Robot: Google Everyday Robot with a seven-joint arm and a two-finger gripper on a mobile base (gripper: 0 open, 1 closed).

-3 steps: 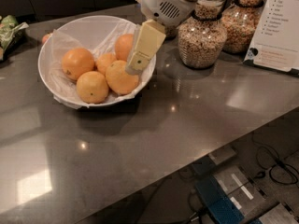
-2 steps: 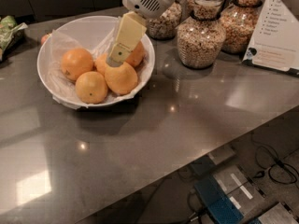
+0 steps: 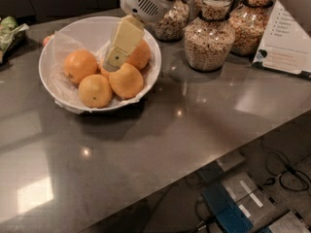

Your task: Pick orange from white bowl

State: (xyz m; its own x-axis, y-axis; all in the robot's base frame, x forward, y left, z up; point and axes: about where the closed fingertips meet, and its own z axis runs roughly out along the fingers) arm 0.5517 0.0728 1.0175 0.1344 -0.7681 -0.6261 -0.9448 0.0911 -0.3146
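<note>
The white bowl (image 3: 95, 20), lined with crinkled wrap, stands at the back left of the dark counter. Several oranges lie in it: one at the left (image 3: 80, 66), one at the front (image 3: 95, 91), one at the front right (image 3: 127, 80) and one at the back right (image 3: 141, 55). A smaller one (image 3: 104, 72) is mostly hidden between them. My gripper (image 3: 114, 60), pale yellow below a white wrist (image 3: 146, 3), reaches down into the middle of the bowl. Its tip is just above the gap between the oranges, beside the front right one.
Three glass jars of grains (image 3: 209, 39) (image 3: 171, 21) (image 3: 252, 18) stand right of the bowl. A printed card (image 3: 287, 39) leans at the far right. A green packet (image 3: 9, 33) lies at the far left. The counter edge (image 3: 194, 165) runs diagonally, with cables and boxes on the floor below.
My gripper has moved left from the bowl's right rim to over the middle of the bowl. The oranges and bowl have not moved.
</note>
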